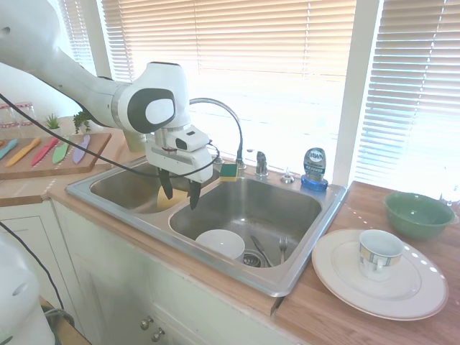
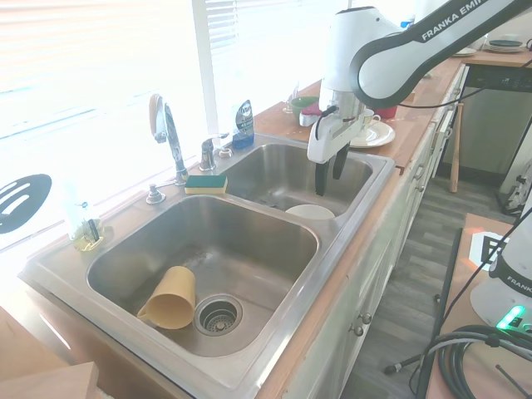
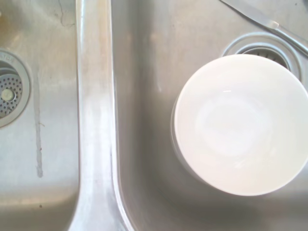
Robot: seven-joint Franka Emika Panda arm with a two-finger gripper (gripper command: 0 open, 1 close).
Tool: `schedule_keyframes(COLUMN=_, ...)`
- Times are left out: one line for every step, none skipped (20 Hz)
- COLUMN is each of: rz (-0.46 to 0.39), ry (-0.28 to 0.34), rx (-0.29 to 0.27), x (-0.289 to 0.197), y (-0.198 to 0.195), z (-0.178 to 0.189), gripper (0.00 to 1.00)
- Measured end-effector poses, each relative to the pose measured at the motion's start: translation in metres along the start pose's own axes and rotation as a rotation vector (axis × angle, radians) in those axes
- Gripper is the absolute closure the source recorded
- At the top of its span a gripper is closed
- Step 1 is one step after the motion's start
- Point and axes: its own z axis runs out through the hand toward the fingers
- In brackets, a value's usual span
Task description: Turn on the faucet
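The faucet (image 1: pixel 239 161) was set behind the divider of the double sink (image 1: pixel 302 277). A bowl (image 1: pixel 220 243) lay in the right basin, a cup (image 2: pixel 169 298) in the left. The pincer (image 1: pixel 180 190) was held above the divider.

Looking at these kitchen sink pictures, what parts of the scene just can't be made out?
- Faucet: in the first exterior view, the arm hides the end of its arched spout; its lever is too small in both exterior views to read its position.
- White bowl: the sink's front rim hides its lower part there.
- Dish soap bottle: label print too small.
- Wrist view: the knife is cut off by the picture's edge.
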Motion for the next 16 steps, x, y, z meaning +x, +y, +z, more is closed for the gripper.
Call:
schedule_keyframes(rz=-0.001, ry=0.000, rx=-0.002, x=0.0000, y=0.0001, z=0.0002, gripper=0.00)
schedule_keyframes(rz=-0.004, ry=0.001, rx=-0.006, x=0.0001, y=0.0001, z=0.0013, gripper=0.00)
schedule_keyframes(rz=-0.004, ry=0.002, rx=-0.008, x=0.0005, y=-0.0001, z=0.0024, gripper=1.00)
schedule_keyframes(rz=-0.004, ry=0.003, rx=-0.007, x=0.0011, y=-0.0004, z=0.0034, gripper=1.00)
schedule_keyframes(rz=-0.005, ry=0.003, rx=-0.007, x=0.0015, y=-0.0007, z=0.0040, gripper=1.00)
schedule_keyframes(rz=-0.005, ry=0.004, rx=-0.006, x=0.0017, y=-0.0009, z=0.0041, gripper=1.00)
schedule_keyframes(rz=-0.004, ry=0.005, rx=-0.006, x=0.0019, y=-0.0009, z=0.0041, gripper=1.00)
schedule_keyframes(rz=-0.003, ry=0.005, rx=-0.006, x=0.0021, y=-0.0007, z=0.0040, gripper=1.00)
schedule_keyframes(rz=-0.002, ry=0.005, rx=-0.006, x=0.0025, y=-0.0004, z=0.0040, gripper=1.00)
schedule_keyframes(rz=0.001, ry=0.005, rx=-0.006, x=0.0033, y=0.0002, z=0.0040, gripper=1.00)
schedule_keyframes(rz=0.004, ry=0.005, rx=-0.006, x=0.0044, y=0.0011, z=0.0040, gripper=1.00)
schedule_keyframes(rz=0.007, ry=0.005, rx=-0.006, x=0.0053, y=0.0019, z=0.0040, gripper=1.00)
schedule_keyframes(rz=0.009, ry=0.005, rx=-0.006, x=0.0060, y=0.0025, z=0.0039, gripper=1.00)
schedule_keyframes(rz=0.011, ry=0.005, rx=-0.006, x=0.0065, y=0.0029, z=0.0039, gripper=1.00)
schedule_keyframes(rz=0.011, ry=0.005, rx=-0.006, x=0.0067, y=0.0030, z=0.0040, gripper=1.00)
schedule_keyframes(rz=0.011, ry=0.005, rx=-0.006, x=0.0067, y=0.0031, z=0.0040, gripper=1.00)
